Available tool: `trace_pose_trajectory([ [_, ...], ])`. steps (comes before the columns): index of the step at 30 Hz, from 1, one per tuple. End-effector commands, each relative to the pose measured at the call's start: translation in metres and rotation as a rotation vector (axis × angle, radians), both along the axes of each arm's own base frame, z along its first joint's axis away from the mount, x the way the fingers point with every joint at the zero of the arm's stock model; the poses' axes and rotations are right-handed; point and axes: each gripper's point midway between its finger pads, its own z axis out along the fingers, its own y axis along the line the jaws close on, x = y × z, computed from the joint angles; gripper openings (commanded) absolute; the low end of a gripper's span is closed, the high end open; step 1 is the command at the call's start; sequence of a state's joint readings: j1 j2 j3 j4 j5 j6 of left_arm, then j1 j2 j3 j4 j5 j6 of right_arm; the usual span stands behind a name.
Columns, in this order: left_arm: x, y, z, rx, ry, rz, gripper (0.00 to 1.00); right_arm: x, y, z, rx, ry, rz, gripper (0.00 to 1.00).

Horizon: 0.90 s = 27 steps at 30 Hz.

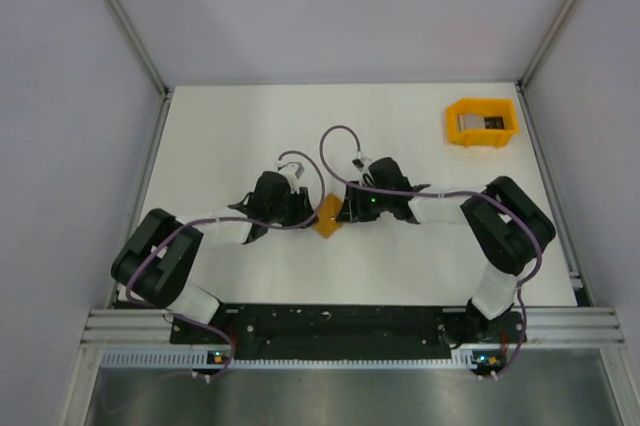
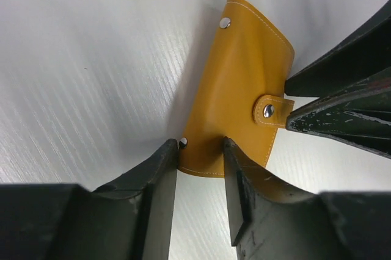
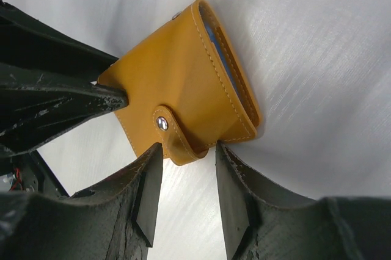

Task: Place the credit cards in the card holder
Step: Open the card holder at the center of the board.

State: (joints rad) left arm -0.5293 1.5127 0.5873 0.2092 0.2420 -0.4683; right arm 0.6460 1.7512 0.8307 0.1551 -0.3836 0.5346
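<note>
Card holder (image 3: 183, 83) snapped shut w/ blue card (image 3: 223, 60) inside; right gripper (image 3: 189, 157) pinches it, left gripper (image 2: 200, 151) unclear.

The folded mustard-orange leather card holder (image 2: 235, 83) has pale stitching and silver snap studs. A light blue card edge (image 3: 223, 61) shows inside it. The desk (image 2: 91, 58) beneath it is white and finely streaked.

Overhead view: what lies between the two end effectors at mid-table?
The small orange leather folding card holder, strap snapped shut, lies between the left end effector and the right end effector; the top view shows it.
</note>
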Motion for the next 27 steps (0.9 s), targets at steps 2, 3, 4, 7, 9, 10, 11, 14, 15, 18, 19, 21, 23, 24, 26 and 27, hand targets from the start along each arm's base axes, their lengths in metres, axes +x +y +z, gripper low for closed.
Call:
trace_pose_trajectory([
  [2,0.007,-0.013,0.003,-0.038,-0.035,-0.049,0.24,-0.012,0.011,0.011,0.045,-0.018,0.059,0.4],
  [3,0.007,-0.013,0.002,-0.032,-0.036,-0.054,0.17,-0.013,0.012,0.013,0.05,-0.019,0.066,0.4],
  [4,0.008,-0.013,0.002,-0.029,-0.04,-0.06,0.11,-0.013,0.013,0.015,0.054,-0.022,0.074,0.4],
  [7,0.01,-0.012,0.002,-0.008,-0.047,-0.066,0.0,-0.012,0.01,0.023,0.032,-0.037,0.078,0.41],
  [9,0.01,-0.009,0.0,0.02,-0.049,-0.08,0.0,-0.007,0.002,0.036,0.025,-0.079,0.076,0.42],
  [10,0.009,-0.008,-0.001,0.031,-0.051,-0.09,0.0,-0.004,-0.004,0.042,0.023,-0.093,0.065,0.43],
  [11,0.009,-0.008,0.0,0.039,-0.057,-0.099,0.0,-0.001,-0.007,0.051,0.031,-0.116,0.064,0.43],
  [14,0.009,-0.007,0.001,0.053,-0.069,-0.121,0.0,0.008,-0.01,0.072,0.058,-0.167,0.079,0.43],
  [15,0.009,-0.007,0.001,0.055,-0.069,-0.124,0.0,0.008,-0.007,0.075,0.064,-0.173,0.101,0.43],
  [18,0.01,-0.009,0.004,0.051,-0.076,-0.137,0.0,0.013,0.003,0.069,0.062,-0.141,0.138,0.41],
  [19,0.01,-0.01,0.004,0.049,-0.078,-0.142,0.0,0.014,0.004,0.062,0.055,-0.124,0.139,0.41],
  [21,0.01,-0.011,0.005,0.048,-0.084,-0.153,0.0,0.01,0.006,0.05,0.058,-0.089,0.157,0.41],
  [23,0.009,-0.012,0.005,0.047,-0.084,-0.163,0.0,0.008,0.012,0.044,0.091,-0.058,0.167,0.4],
  [24,0.01,-0.012,0.006,0.044,-0.085,-0.161,0.0,0.006,0.014,0.036,0.09,-0.038,0.175,0.4],
  [26,0.009,-0.012,0.005,0.044,-0.082,-0.162,0.0,0.001,0.013,0.023,0.065,-0.01,0.171,0.39],
  [27,0.008,-0.012,0.005,0.044,-0.081,-0.161,0.0,0.0,0.012,0.017,0.059,-0.003,0.166,0.39],
])
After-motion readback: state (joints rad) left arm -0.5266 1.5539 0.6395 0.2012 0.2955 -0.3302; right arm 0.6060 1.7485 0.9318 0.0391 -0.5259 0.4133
